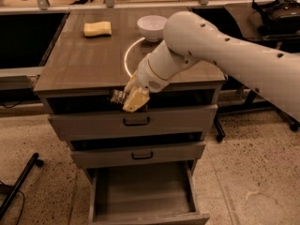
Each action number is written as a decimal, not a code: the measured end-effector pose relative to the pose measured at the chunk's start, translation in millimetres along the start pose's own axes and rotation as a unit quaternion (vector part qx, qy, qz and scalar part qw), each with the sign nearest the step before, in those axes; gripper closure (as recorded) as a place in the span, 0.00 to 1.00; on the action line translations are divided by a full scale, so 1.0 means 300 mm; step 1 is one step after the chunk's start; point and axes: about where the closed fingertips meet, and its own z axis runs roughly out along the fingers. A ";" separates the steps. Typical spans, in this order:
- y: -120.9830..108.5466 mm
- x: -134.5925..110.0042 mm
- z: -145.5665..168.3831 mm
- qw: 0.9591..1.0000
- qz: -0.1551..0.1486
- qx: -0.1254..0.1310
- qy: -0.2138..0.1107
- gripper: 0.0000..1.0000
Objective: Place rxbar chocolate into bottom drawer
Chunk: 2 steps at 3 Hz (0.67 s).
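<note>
My gripper (127, 99) hangs at the front edge of the cabinet top, just over the top drawer. Its pale yellow fingers (136, 100) are shut on the rxbar chocolate (116, 96), a small dark bar with pale lettering that sticks out to the left. The bottom drawer (140, 193) is pulled out wide open directly below, and its plain inside holds nothing. My white arm (225, 50) reaches in from the right across the cabinet top.
A yellow sponge (97, 28) and a white bowl (151, 26) sit at the back of the cabinet top (79, 62). Two upper drawers with black handles (136, 122) lie between gripper and bottom drawer. A black stand leg (21, 184) lies on the floor at the left.
</note>
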 end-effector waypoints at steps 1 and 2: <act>0.120 0.105 0.047 1.000 0.015 -0.019 -0.013 1.00; 0.192 0.182 0.073 0.999 0.027 -0.020 -0.026 1.00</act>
